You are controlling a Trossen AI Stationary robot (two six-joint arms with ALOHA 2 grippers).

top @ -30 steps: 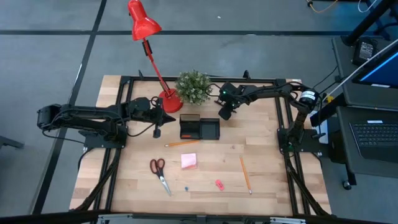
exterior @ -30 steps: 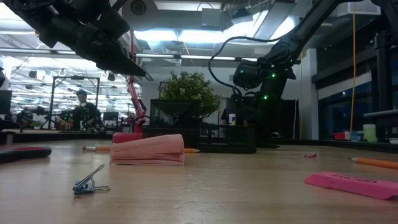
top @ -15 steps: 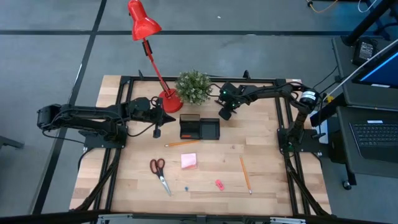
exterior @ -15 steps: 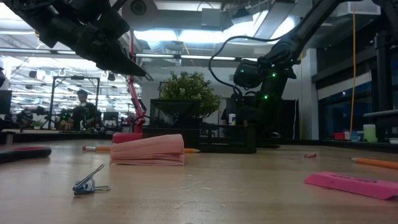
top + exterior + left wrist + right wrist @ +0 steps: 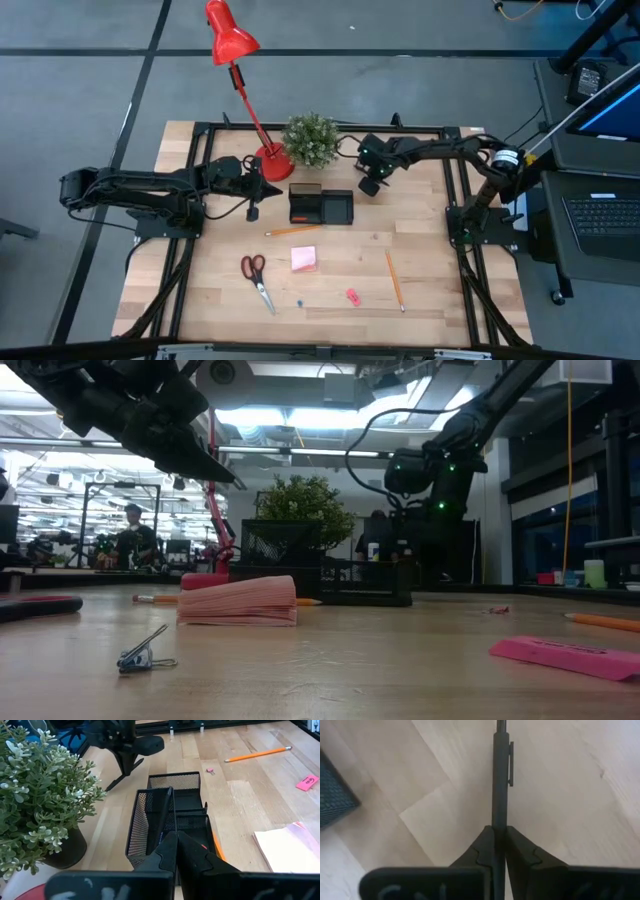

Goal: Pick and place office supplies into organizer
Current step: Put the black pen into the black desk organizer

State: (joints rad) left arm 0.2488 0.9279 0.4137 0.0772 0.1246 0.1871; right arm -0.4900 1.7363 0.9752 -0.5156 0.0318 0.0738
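Note:
The black mesh organizer (image 5: 320,207) stands at the table's middle back, with a black pen (image 5: 162,815) leaning in its tall compartment. My right gripper (image 5: 499,832) hovers just right of and behind the organizer (image 5: 172,820) and is shut on another black pen (image 5: 499,780). My left gripper (image 5: 177,845) is shut and empty, held above the table just left of the organizer. Lying flat on the wood nearer the front are red-handled scissors (image 5: 256,280), a pink sticky pad (image 5: 305,259), two orange pencils (image 5: 293,230) (image 5: 394,280), a pink bit (image 5: 352,296) and a tiny blue piece (image 5: 299,299). My right gripper pinches the black pen's barrel (image 5: 499,820) between its two fingers, below the clip (image 5: 510,765). The fingers point steeply down and the pen lies across them at their tips, sticking out on both sides. Seen from the left wrist, the pen (image 5: 120,777) slants down below the fingers; whether its lower end touches the table, I cannot tell.
A green potted plant (image 5: 311,140) and the red lamp's base (image 5: 272,165) stand just behind the organizer, between the two arms. The lamp's head (image 5: 232,40) reaches beyond the table's far edge. A small binder clip (image 5: 145,652) lies near the front.
My right gripper has risen a little and shifted toward the table's right edge, away from the organizer. My left arm has kept still.

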